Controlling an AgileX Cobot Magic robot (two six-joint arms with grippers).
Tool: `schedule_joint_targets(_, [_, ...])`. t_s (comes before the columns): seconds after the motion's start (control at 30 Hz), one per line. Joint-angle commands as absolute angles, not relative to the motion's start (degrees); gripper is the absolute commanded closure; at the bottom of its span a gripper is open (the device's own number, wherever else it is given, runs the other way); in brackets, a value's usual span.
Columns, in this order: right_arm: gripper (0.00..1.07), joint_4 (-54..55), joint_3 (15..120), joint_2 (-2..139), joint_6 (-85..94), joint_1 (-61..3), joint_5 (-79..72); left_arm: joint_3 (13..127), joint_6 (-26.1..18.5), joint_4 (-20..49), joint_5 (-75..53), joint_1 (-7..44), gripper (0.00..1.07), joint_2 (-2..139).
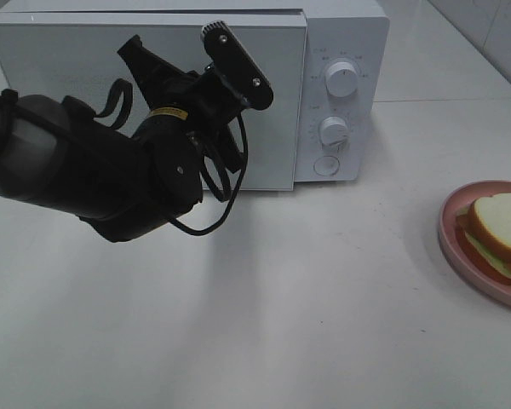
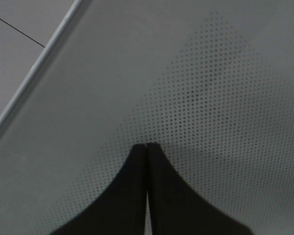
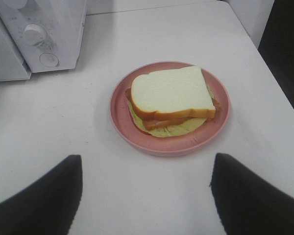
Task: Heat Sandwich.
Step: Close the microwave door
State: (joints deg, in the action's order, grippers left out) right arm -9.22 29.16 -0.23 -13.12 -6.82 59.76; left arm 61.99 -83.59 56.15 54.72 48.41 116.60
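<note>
The sandwich [image 1: 501,226], white bread with a brown crust and pale green filling, lies on a pink plate [image 1: 460,247] at the table's right edge. In the right wrist view the sandwich [image 3: 171,95] and its plate [image 3: 122,122] lie just ahead of my right gripper [image 3: 147,196], which is open, with one dark finger [image 3: 39,196] on either side and nothing between them. My left arm [image 1: 111,179] reaches in front of the white microwave [image 1: 341,51], whose door [image 1: 68,60] is slightly open. My left gripper [image 2: 147,145] is shut and empty, its tips right at the dotted door window [image 2: 210,98].
The microwave's control panel carries two knobs [image 1: 341,78] [image 1: 334,132] and a round button [image 1: 325,165]. The microwave [image 3: 49,19] stands at the back of the white table [image 1: 281,324]. The table's right edge [image 3: 284,98] runs close past the plate.
</note>
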Motion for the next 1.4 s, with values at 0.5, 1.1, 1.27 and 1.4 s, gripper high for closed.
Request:
schedule_joint_targets(0.5, [0.36,-9.6,29.2,-1.7,-13.3,-6.7,60.1,63.0,-52.4,55.3,56.9,43.9,1.07,116.8])
schedule_joint_targets(1.1, [0.36,-9.6,29.2,-1.7,-13.3,-6.7,60.1,64.8,-52.1,51.9,55.4,40.3,1.07,117.1])
schedule_joint_targets(1.27, [0.36,-9.6,29.2,-1.7,-13.4,-6.7,60.1,64.7,-52.8,51.9,55.2,40.6,1.07,116.9])
schedule_joint_targets(1.4, [0.36,-9.6,29.2,-1.7,-13.4,-6.7,60.1,64.6,-53.0,52.0,53.6,41.5,1.07,116.0])
